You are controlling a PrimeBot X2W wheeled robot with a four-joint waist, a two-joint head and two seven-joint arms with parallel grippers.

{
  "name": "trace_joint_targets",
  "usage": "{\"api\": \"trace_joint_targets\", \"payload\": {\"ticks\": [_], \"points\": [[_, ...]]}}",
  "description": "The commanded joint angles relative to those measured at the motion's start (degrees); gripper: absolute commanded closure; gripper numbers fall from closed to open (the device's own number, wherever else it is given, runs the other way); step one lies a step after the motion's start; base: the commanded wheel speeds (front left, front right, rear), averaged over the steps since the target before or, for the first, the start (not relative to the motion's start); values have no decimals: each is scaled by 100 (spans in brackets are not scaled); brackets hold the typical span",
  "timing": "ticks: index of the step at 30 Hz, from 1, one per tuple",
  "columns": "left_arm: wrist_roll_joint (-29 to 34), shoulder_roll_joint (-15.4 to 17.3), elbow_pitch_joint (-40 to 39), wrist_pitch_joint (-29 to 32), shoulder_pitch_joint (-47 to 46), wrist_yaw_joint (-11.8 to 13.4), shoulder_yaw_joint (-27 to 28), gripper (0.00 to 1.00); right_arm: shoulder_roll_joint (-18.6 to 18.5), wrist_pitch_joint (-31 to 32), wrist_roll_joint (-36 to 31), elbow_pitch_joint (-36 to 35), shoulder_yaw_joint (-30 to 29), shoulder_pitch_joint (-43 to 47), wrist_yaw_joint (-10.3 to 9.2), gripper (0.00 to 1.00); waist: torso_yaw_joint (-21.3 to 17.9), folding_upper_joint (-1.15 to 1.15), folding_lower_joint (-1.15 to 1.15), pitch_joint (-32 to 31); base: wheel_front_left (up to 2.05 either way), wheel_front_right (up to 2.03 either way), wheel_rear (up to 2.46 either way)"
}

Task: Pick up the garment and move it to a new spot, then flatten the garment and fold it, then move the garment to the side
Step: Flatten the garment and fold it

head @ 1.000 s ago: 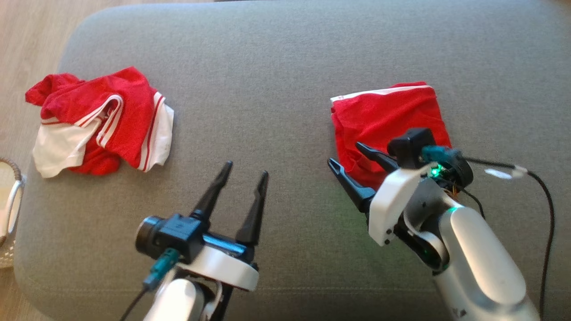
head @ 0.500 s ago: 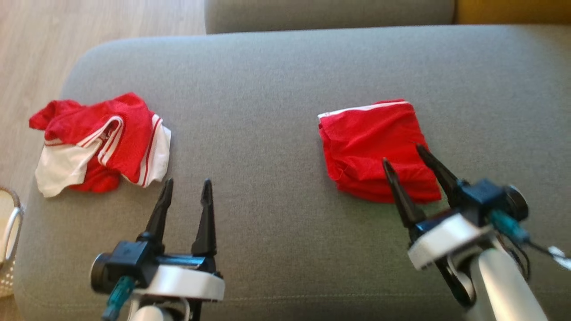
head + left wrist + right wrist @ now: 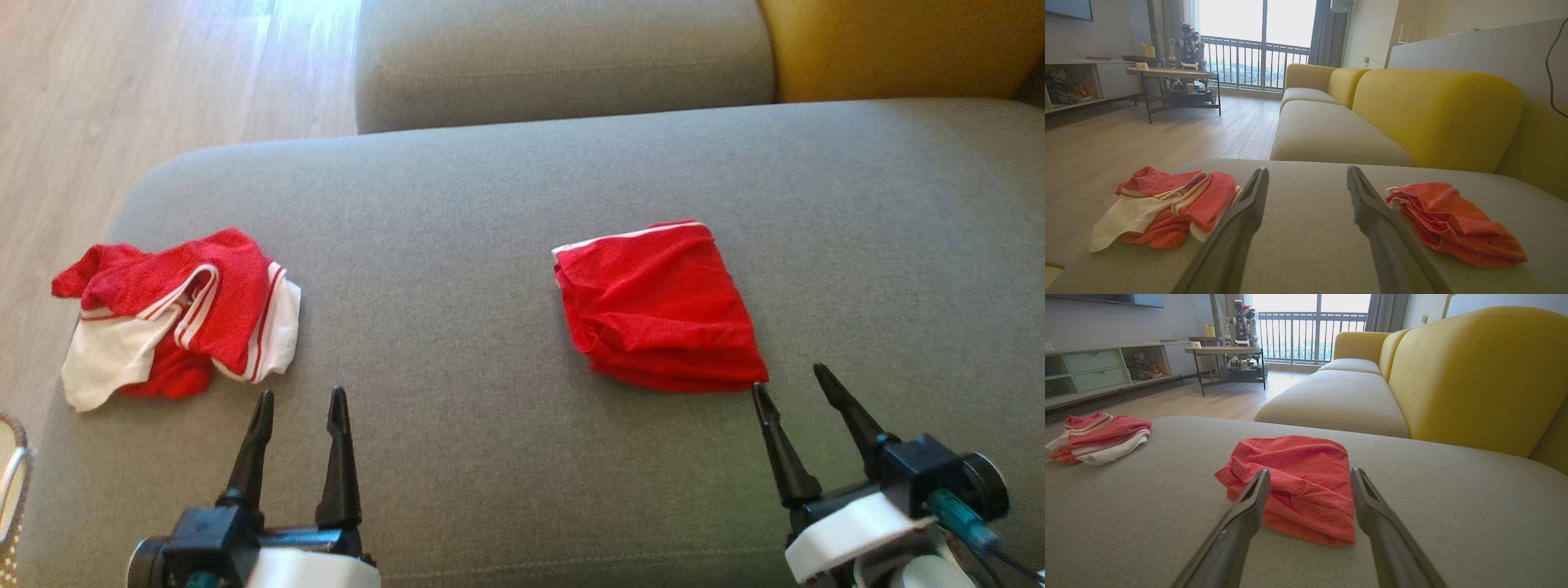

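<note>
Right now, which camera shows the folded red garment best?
Head view: the folded red garment lies whole, seen from above, nothing covering it. Right wrist view sees it low, behind the right pincer's fingers. Left wrist view shows it side-on.

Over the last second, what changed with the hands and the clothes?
The right hand drew back off the folded red garment toward the robot, open and empty; the left hand pulled back too. The view itself tilted up. That garment and the crumpled red-and-white garment lie unmoved on the grey cushion.

Black tapered fingers (image 3: 339, 465), white wrist shells (image 3: 849, 529), perhaps a teal plug (image 3: 960, 511)
</note>
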Motion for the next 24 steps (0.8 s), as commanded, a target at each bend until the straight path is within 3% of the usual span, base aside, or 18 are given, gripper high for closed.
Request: {"api": "trace_joint_targets", "payload": {"ticks": [1,11,24], "points": [[214,-26,-237,-29,-32,0,231,0,1,-74,77,-336,67,-17,-2,0,-73,0,0,-122,0,0,0],[504,-24,-173,-29,91,-76,272,0,2,-76,95,-286,20,102,-2,0,-73,0,0,-223,0,0,0],[589,-28,74,-29,91,-111,14,0,2,-76,174,-164,-149,30,-2,0,252,0,0,-101,0,0,0]]}}
